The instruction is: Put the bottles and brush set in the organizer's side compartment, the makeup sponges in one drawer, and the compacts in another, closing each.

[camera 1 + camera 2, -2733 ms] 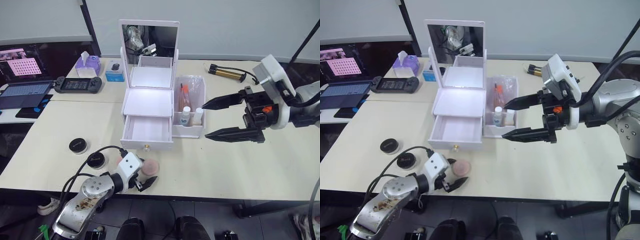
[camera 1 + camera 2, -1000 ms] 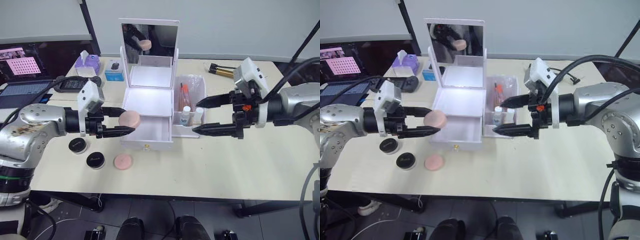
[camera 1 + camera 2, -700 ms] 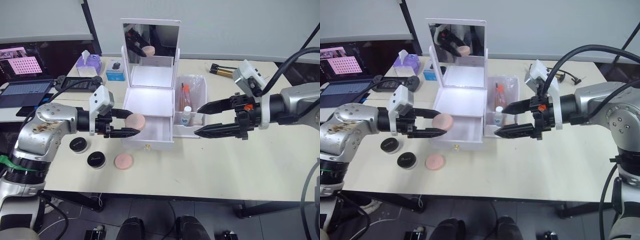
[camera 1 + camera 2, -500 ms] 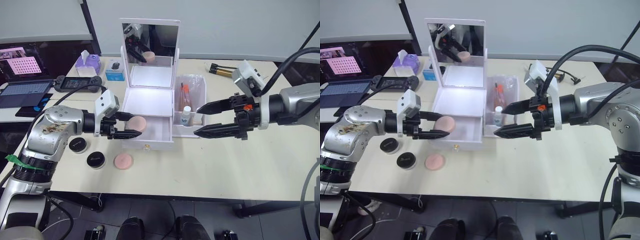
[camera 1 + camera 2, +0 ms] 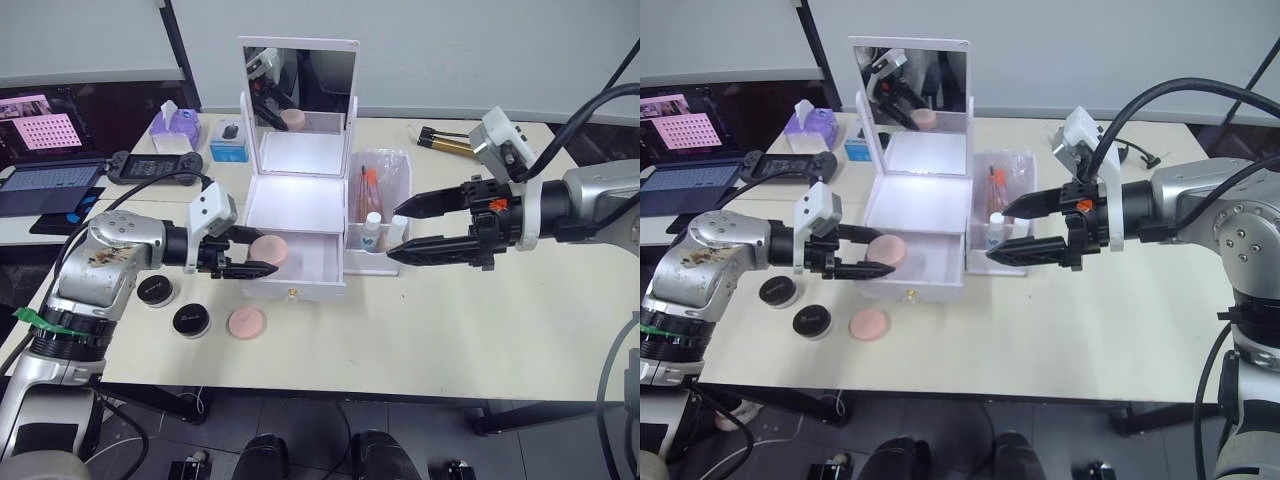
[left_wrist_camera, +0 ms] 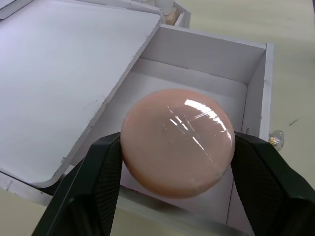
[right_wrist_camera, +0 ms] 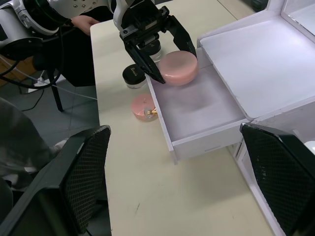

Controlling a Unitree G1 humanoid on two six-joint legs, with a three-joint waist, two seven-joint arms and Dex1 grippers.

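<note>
Left gripper [image 5: 258, 256] closed on one makeup sponge [image 5: 267, 249], held over the left edge of the open lower drawer [image 5: 301, 261] of the organizer [image 5: 297, 205]. Second makeup sponge [image 5: 246, 321] flat on the table [image 5: 450, 330], near two black jars [image 5: 191, 320]. Right gripper [image 5: 396, 227] wide open and empty, beside the side compartment [image 5: 383, 262], with the bottles [image 5: 373, 230] and brush set [image 5: 370, 187] standing inside it.
</note>
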